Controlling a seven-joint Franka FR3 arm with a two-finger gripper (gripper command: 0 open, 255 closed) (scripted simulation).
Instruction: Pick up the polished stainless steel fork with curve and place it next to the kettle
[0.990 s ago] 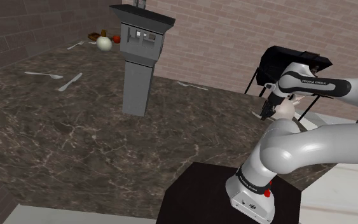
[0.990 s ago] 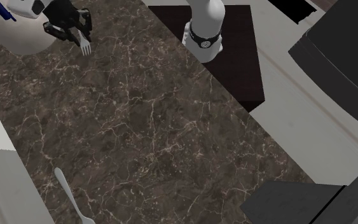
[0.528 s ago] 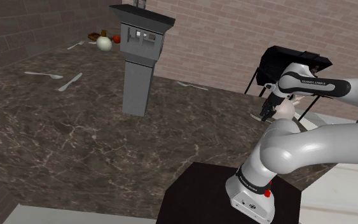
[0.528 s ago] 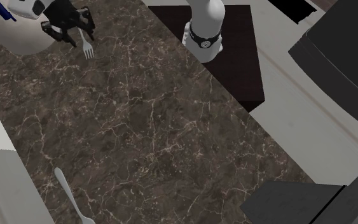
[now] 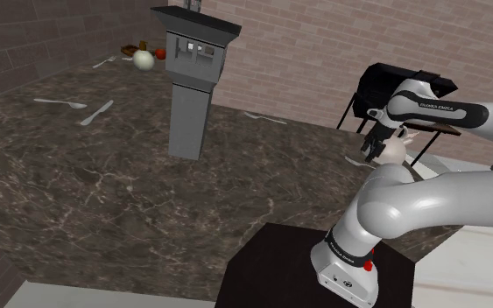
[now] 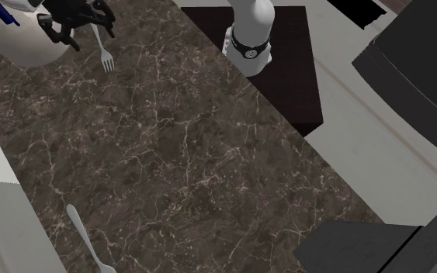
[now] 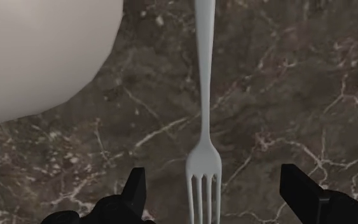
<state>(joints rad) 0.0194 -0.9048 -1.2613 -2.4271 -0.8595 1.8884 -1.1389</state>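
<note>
1. While the fork (image 7: 204, 127) lies flat on the dark marbled tabletop (image 7: 311, 83), it sits just beside the pale round kettle (image 7: 37, 51), close to it but with a strip of tabletop between them.
2. Look at the long axis. The tines point back toward the tool (image 7: 215, 186) and the handle runs straight away from it, square across the line joining the two fingers (image 7: 136, 188).
3. The tool is spread wide and grips nothing. The tines lie in the gap, and neither finger touches them.
4. My call is that the placing looks done, so the coming move is a clean lift straight off. The fork lies dead centre below the gap, and any sideways drift could nudge the tines or brush the kettle.
5. The wrist view gives the clearance on both sides of the tines.
6. From the second exterior view the whole fork (image 6: 105, 54) reads as lying by the kettle (image 6: 15, 43), with the tool (image 6: 75, 22) above its tine end. A second pale utensil (image 6: 84, 240) lies well apart, far down the tabletop.
7. Over in the shoulder view, the tool (image 5: 377, 147) hangs low against the kettle (image 5: 397, 151), in front of the black stand (image 5: 271, 262).
</note>
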